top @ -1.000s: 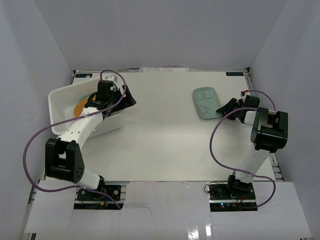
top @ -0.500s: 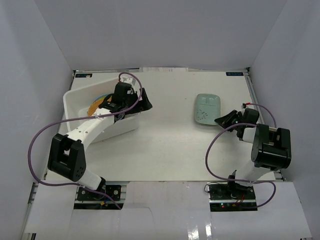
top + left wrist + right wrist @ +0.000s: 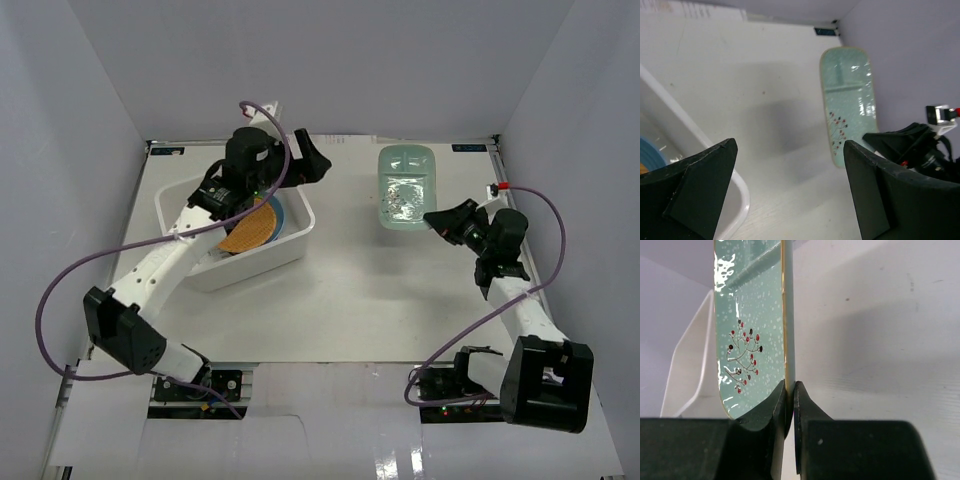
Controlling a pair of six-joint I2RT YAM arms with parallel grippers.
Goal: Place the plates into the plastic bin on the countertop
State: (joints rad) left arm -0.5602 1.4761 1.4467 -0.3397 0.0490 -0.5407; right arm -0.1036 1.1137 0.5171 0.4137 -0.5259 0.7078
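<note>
Slid right from the left edge: bin (image 3: 250,266), tan plate (image 3: 250,228) and blue plate (image 3: 279,214) inside. Right gripper (image 3: 791,394) clamps mint plate (image 3: 750,340) by its rim, raised near far right corner. Left gripper (image 3: 312,165) empty, fingers apart, over bin's far side.

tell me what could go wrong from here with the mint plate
1. The right gripper pinches the mint plate only by the rim at one end, so it may swing or slip out.
2. The open left gripper hangs by the bin on the plate's likely path; the arms could collide.
</note>
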